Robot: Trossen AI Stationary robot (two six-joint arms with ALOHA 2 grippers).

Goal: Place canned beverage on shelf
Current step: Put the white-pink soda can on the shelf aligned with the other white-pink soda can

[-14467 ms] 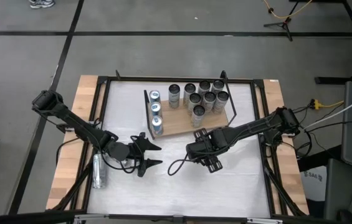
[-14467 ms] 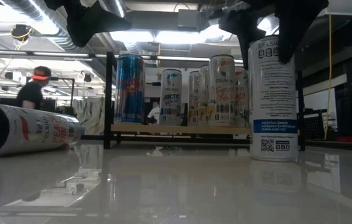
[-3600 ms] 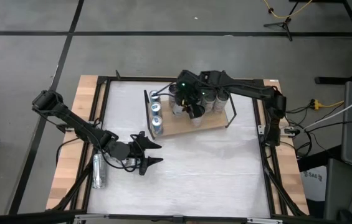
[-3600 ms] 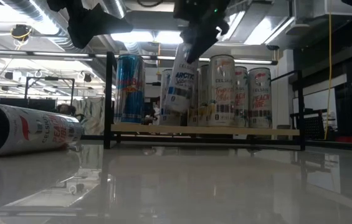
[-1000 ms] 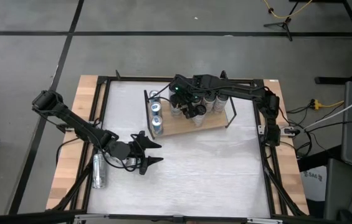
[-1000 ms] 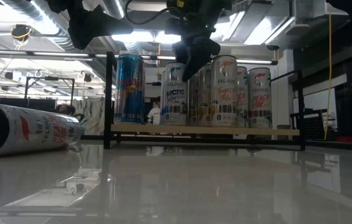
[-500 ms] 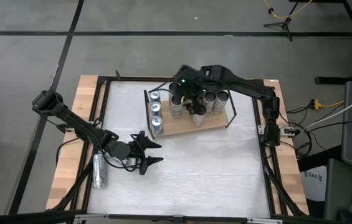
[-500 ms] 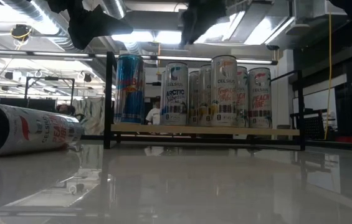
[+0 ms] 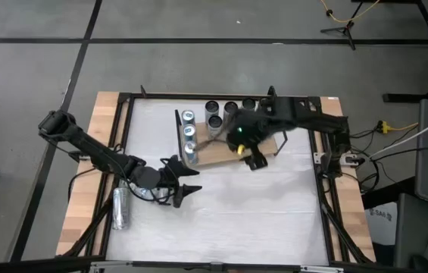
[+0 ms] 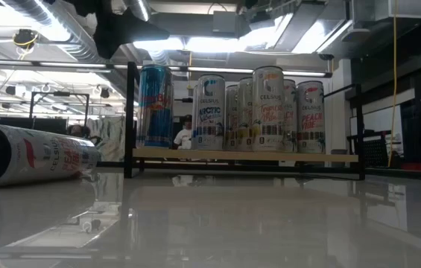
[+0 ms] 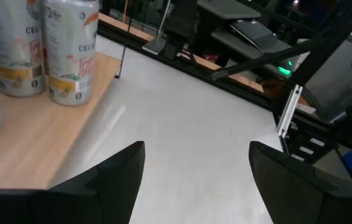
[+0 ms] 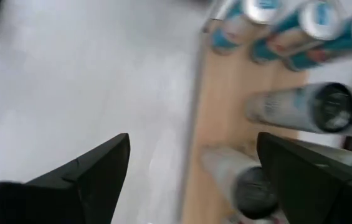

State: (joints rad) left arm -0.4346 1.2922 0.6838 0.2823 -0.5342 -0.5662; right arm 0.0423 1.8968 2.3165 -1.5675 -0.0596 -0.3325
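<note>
The shelf is a light wooden board with black wire ends, at the table's far middle. Several upright cans stand on it; the low view shows a blue can and a white one side by side. One more can lies on its side at the table's left edge, large in the low view. My right gripper hangs open above the shelf's near edge, pointing steeply down, with nothing between its fingers. My left gripper stands open and empty near the table's left, right of the lying can.
A black metal frame rims the white tabletop, with wooden strips outside it left and right. The near right part of the tabletop is bare. A person shows far behind the shelf.
My right gripper has risen from among the cans on the shelf and drawn back toward the table's near and right side, opening wider. The white can it left stands upright on the shelf beside the blue one.
</note>
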